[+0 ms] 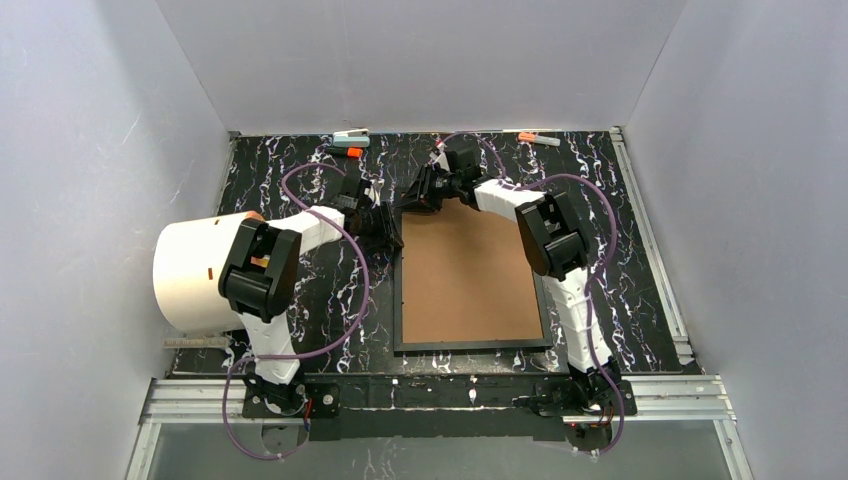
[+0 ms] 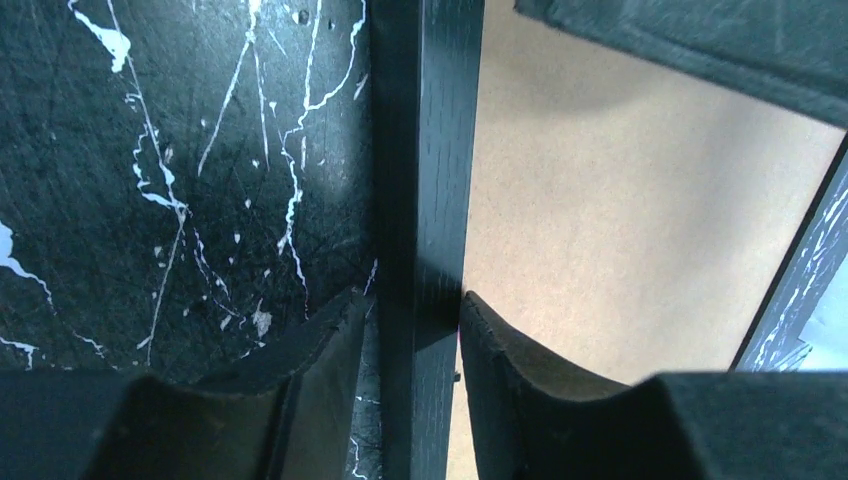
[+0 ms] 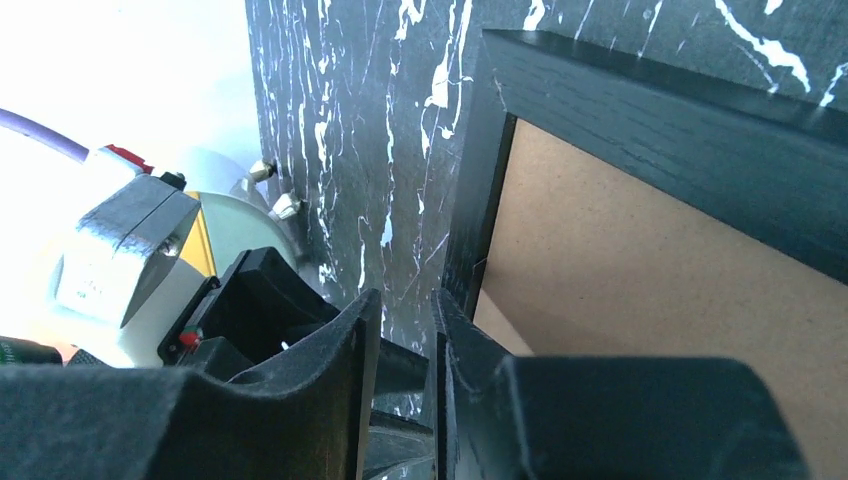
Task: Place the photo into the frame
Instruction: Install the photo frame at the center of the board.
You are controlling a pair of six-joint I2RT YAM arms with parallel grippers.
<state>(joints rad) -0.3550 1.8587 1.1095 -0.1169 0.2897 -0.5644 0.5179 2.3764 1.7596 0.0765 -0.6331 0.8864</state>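
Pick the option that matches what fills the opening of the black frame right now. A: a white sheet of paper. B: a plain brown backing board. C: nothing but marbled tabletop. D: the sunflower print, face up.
B: in the top view, the frame encloses a plain brown board, and both wrist views show that same brown surface inside the black rail.

1. We see a black frame [image 1: 470, 345] with a faint wood grain.
2. Inside it lies a plain brown board [image 1: 468, 272].
3. The bench [image 1: 620, 240] is black with white marble-like veins.
4. Both arms are white and black, with purple cables [image 1: 330, 190].
5. A white roll [image 1: 190, 275] sits at left.
6. Orange-tipped markers [image 1: 350, 152] lie by the far edge.
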